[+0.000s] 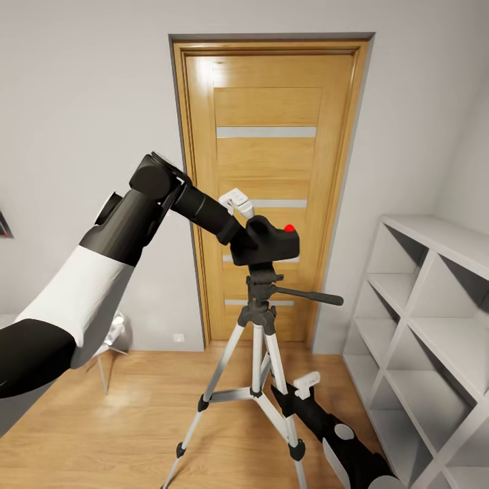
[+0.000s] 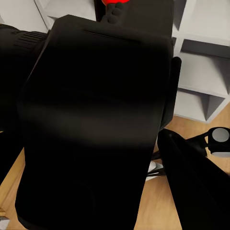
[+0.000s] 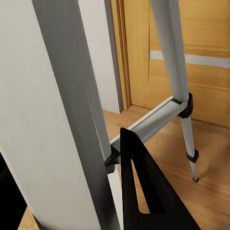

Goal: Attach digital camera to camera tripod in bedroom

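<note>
Standing upright before the oak door [image 1: 272,102], the camera tripod [image 1: 257,339] splays its legs on the plank floor, pan handle pointing toward the white shelving [image 1: 435,305]; the left gripper [image 1: 239,231] clamps the digital camera [image 1: 266,244], long axis level, atop the tripod head; the right gripper [image 1: 302,388] sits beside a leg, its state unclear.

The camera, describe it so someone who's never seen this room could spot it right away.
Find the oak door with grey stripes; a tripod with silver-white legs stands in front of it. The camera is the small matte-black box directly above the tripod's black head, at the left end effector. Its round red button on top sets it apart.
</note>
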Controlling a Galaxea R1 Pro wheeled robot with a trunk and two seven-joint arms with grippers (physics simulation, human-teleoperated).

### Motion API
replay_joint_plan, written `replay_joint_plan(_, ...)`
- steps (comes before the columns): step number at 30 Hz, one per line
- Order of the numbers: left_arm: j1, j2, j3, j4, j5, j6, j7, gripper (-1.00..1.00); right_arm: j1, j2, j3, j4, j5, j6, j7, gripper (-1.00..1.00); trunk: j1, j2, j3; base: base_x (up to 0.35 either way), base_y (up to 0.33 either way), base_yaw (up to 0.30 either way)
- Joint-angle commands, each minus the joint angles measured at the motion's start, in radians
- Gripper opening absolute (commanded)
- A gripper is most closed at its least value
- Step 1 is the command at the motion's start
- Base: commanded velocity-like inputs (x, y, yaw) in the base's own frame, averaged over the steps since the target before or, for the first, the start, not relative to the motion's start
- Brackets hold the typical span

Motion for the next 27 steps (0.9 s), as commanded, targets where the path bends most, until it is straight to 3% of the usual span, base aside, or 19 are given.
replay_joint_plan(1,-0.001,0.000,0.000,-0.001,-0.010,0.010,-0.009,-1.00,-0.001,0.000,-0.001,0.000,0.007,-0.005,0.000,-1.00,0.001,-0.002,-0.002,0.000,0.000,0.000)
replay_joint_plan(27,0.000,0.011,-0.001,-0.001,-0.010,0.010,-0.009,-1.00,-0.001,0.000,0.000,0.000,0.007,-0.006,0.001,-1.00,0.001,-0.002,-0.002,0.000,0.000,0.000)
